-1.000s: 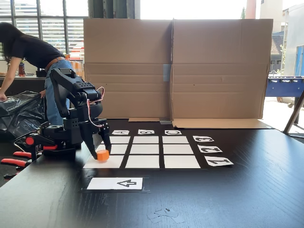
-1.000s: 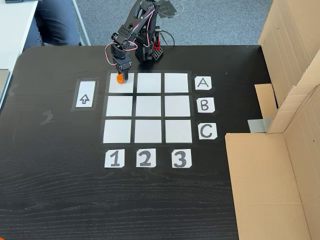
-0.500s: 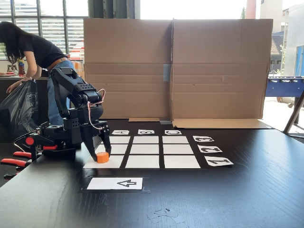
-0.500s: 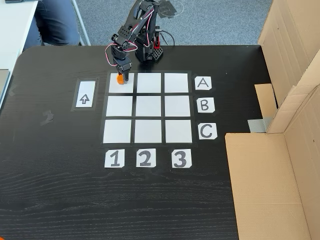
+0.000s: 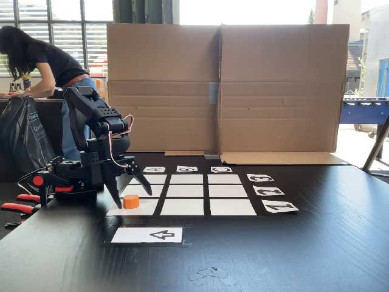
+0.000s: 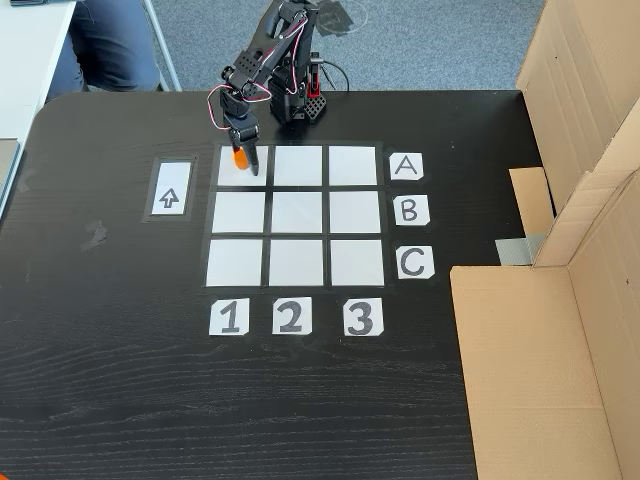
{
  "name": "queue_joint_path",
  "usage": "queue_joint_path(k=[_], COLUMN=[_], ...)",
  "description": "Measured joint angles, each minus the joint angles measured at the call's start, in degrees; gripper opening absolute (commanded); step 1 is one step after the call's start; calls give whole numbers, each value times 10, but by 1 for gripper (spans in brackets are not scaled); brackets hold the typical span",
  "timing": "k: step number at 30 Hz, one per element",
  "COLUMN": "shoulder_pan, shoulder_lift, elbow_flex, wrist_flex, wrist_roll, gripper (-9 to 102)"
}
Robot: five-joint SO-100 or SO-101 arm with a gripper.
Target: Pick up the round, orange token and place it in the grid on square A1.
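The orange token [image 5: 130,201] [image 6: 238,157] stands upright on square A1 [image 5: 143,208] [image 6: 247,175], a corner cell of the grid. My gripper [image 5: 132,199] [image 6: 244,160] is low over that cell and open, one finger on each side of the token and apart from it. The grid [image 5: 188,191] [image 6: 297,212] of white paper cells lies flat on the black table, with letter and number labels along two sides.
A white card with a black arrow [image 5: 148,235] [image 6: 169,190] lies beside the grid. Tall cardboard walls [image 5: 225,85] [image 6: 560,300] close off one side of the table. A person [image 5: 36,61] bends over behind the arm. Paper scraps [image 5: 209,275] lie near the front edge.
The gripper was shut on the token just above square A1. It has opened its fingers and the token now stands free on the cell.
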Motion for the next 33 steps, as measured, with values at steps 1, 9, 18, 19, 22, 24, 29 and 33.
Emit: queue_joint_path(k=[1,9,18,19,22,24,29,33], shoulder_pan=[6,44,151,167,219,244,335,400], shoulder_lift=[4,56,150,162,189,199,262,332], elbow_flex=[0,-33,-107,-114,-132,-144,-147,-139], wrist_flex=[-4,-28,-45,-45,-45,-47,-54,-55], wrist_roll=[0,-5,-18,-22,-34,-41,-63,-82], gripper=[43,43,43,43,43,42,33,24])
